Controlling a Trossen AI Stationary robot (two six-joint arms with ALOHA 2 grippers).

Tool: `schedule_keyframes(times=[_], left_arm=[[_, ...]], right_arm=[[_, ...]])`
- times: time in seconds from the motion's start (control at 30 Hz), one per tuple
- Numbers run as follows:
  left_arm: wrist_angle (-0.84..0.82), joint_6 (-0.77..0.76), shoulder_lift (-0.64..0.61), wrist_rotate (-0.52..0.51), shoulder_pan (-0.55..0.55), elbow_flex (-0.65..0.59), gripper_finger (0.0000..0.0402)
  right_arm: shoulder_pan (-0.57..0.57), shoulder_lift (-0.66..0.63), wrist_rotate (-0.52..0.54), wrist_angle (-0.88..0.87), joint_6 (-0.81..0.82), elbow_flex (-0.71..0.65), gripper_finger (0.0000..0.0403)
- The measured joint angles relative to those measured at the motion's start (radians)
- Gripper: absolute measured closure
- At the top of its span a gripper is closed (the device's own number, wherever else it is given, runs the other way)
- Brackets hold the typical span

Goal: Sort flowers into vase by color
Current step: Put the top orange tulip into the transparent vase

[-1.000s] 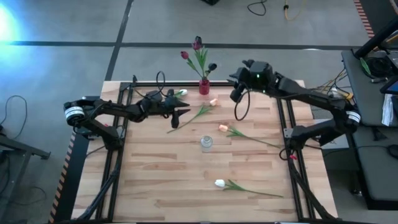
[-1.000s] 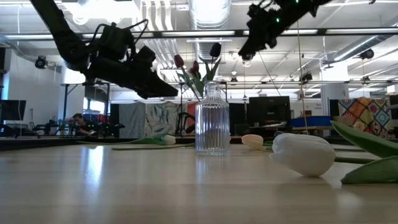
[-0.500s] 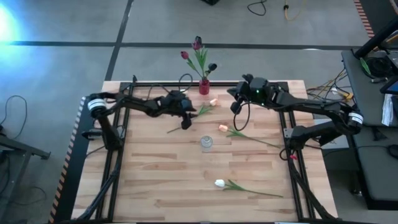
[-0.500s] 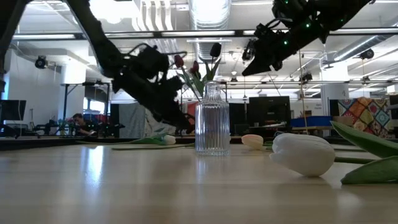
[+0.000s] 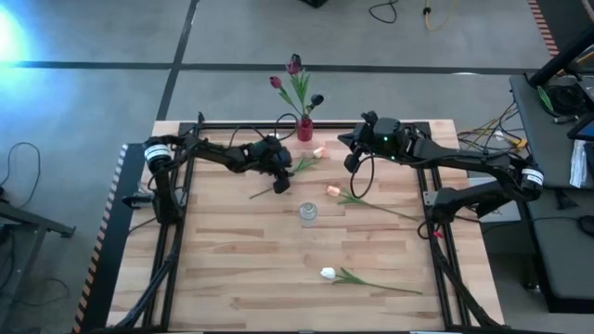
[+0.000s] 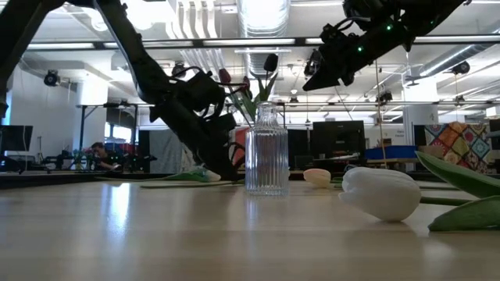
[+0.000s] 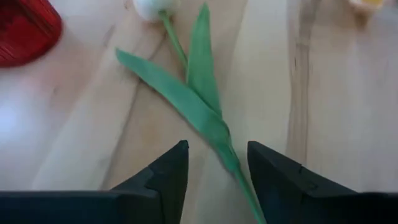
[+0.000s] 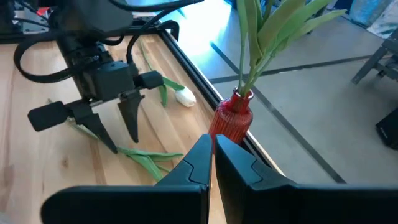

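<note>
Descent of the left claw (image 5: 279, 182) is the change: a second ago it hung high beside the red vase (image 5: 304, 129), and now it is low over the surface (image 5: 232, 260), with its fingers spread on both sides of a green stem. That stem belongs to a peach tulip (image 7: 154, 7), which lies flat close to the red vase, its head toward the vase; in the left wrist view the stem runs between the two dark fingers (image 7: 163, 175), and they do not yet press it. The right claw (image 8: 212, 163) has moved a little closer to the red vase and hovers near it with fingers closed on nothing. Dark tulips (image 5: 294, 65) already stand in the red vase. The clear vase (image 5: 307, 213), farther from the red vase toward the middle, looks empty. Another peach tulip and a white one (image 5: 328, 274) lie farther from the red vase. I judge the next step is to close on this stem; it is thin and may slip.
</note>
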Motion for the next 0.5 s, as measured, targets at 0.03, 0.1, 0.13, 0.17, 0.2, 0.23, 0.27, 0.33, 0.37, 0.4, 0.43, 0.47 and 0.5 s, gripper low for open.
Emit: schedule_keyframes(times=[0.03,0.1,0.13,0.17,0.2,0.23,0.27,0.33,0.37,0.4,0.43,0.47,0.5], left_arm=[[-0.012,0.007,0.0,0.0,0.0,0.0,0.0258],[-0.035,0.021,0.0,0.0,0.0,0.0,0.027],[-0.041,0.027,0.0,0.0,0.0,0.0,0.0277],[-0.05,0.032,0.0,0.001,0.0,0.0,0.0283],[-0.056,0.038,0.0,0.001,0.0,0.001,0.0289],[-0.06,0.044,-0.001,0.001,-0.001,0.001,0.0295],[-0.06,0.049,-0.001,0.0,-0.001,-0.002,0.0301],[-0.061,0.066,-0.002,0.001,-0.002,-0.004,0.0319],[-0.061,0.076,-0.003,0.002,-0.003,-0.006,0.033],[-0.062,0.088,-0.005,0.005,-0.005,-0.007,0.0343],[-0.064,0.094,-0.009,0.008,-0.008,-0.01,0.0358],[-0.066,0.099,-0.015,0.011,-0.01,-0.014,0.0374],[-0.067,0.103,-0.021,0.022,-0.011,-0.02,0.0387]], right_arm=[[0.0,0.0,0.0,0.0,0.003,0.0,0.039],[0.0,0.0,0.0,0.0,0.004,0.0,0.039],[0.0,0.0,0.0,0.0,0.004,0.0,0.039],[0.0,0.0,0.0,0.0,0.004,0.0,0.039],[0.0,0.0,0.0,0.0,0.004,0.0,0.039],[0.001,0.0,0.0,0.0,0.004,0.0,0.039],[0.002,0.0,0.0,0.001,0.003,0.0,0.039],[0.006,0.0,0.0,0.001,0.003,0.0,0.039],[0.009,0.0,0.0,0.001,0.003,0.0,0.039],[0.012,0.0,0.002,0.004,0.003,-0.001,0.039],[0.016,0.0,0.007,0.008,0.002,-0.004,0.039],[0.021,0.0,0.008,0.019,0.0,-0.011,0.039],[0.027,0.0,0.009,0.035,0.0,-0.022,0.039]])
